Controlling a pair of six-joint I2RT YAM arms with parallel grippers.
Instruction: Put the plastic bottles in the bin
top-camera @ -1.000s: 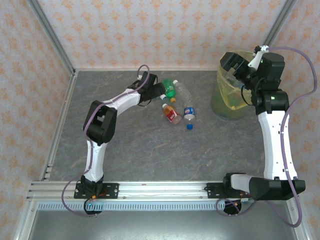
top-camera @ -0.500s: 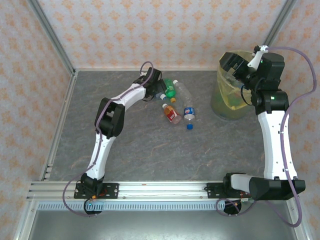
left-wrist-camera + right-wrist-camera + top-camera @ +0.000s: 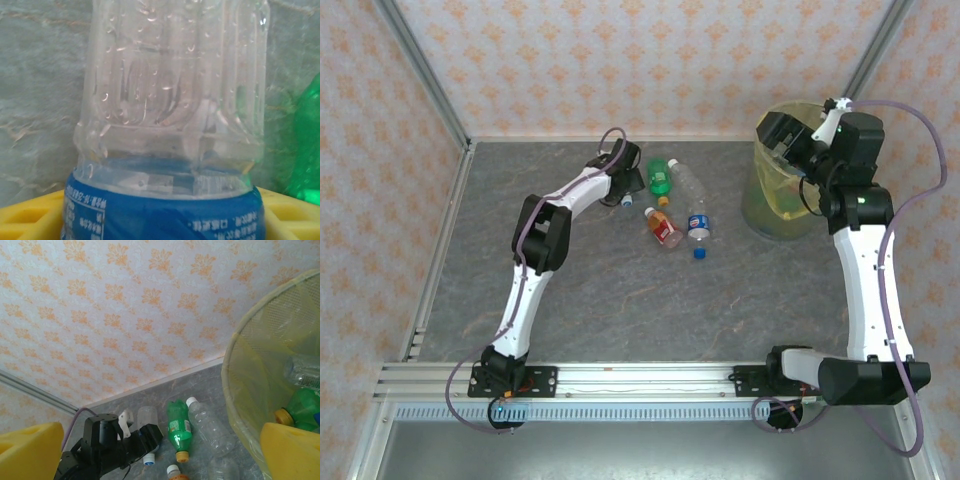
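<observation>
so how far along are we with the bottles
Done: the bin holds at least a green bottle and a clear bottle. In hand: the left gripper sits around a blue-labelled bottle; grip unclear. The right gripper hangs open by the bin. Left: four loose bottles on the table.

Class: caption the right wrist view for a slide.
Yellow-lined bin with bottles inside; a green bottle and a clear bottle lie on the table.
</observation>
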